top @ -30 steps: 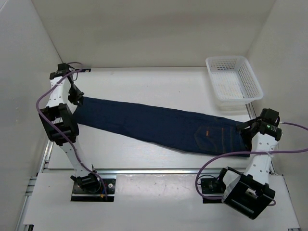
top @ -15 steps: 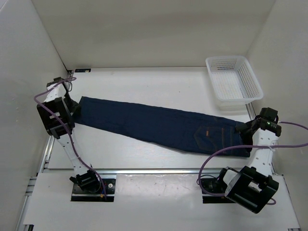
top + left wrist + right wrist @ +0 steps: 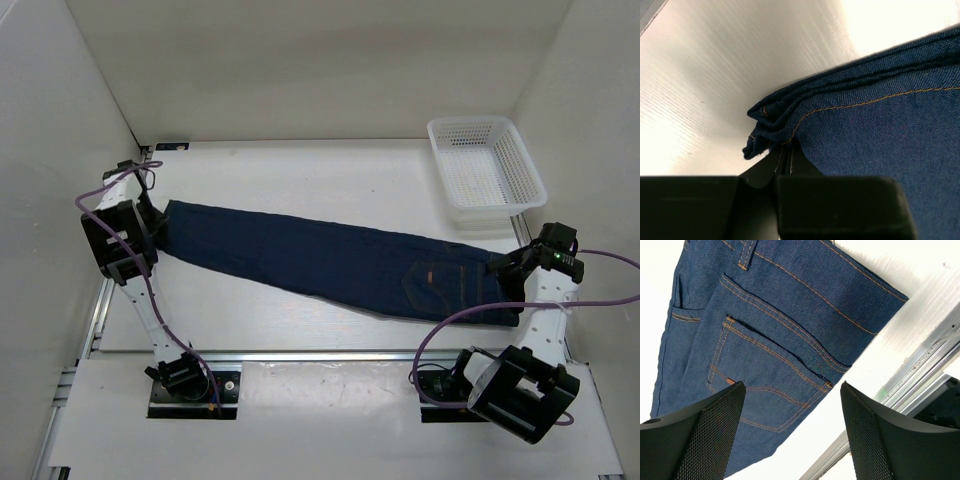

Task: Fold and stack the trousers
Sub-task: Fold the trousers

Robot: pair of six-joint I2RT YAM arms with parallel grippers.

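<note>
The dark navy trousers [image 3: 330,255] lie flat and stretched out diagonally, leg hems at the far left, waistband at the near right. My left gripper [image 3: 155,228] is at the hem end. In the left wrist view it [image 3: 785,152] is shut on the layered hem corner of the trousers [image 3: 880,115]. My right gripper [image 3: 505,268] hovers at the waistband end. In the right wrist view it [image 3: 792,387] is open and empty, its fingers spread wide above the back pocket [image 3: 765,365] of the trousers [image 3: 790,280], not touching the cloth.
A white mesh basket [image 3: 487,170] stands at the back right, beyond the waistband. A metal rail [image 3: 320,355] runs along the table's near edge and shows in the right wrist view [image 3: 920,365]. White walls close in left, right and back.
My left arm has folded lower and drawn slightly toward the near side while holding the hem. My right arm has shifted slightly back. The trousers have barely moved.
</note>
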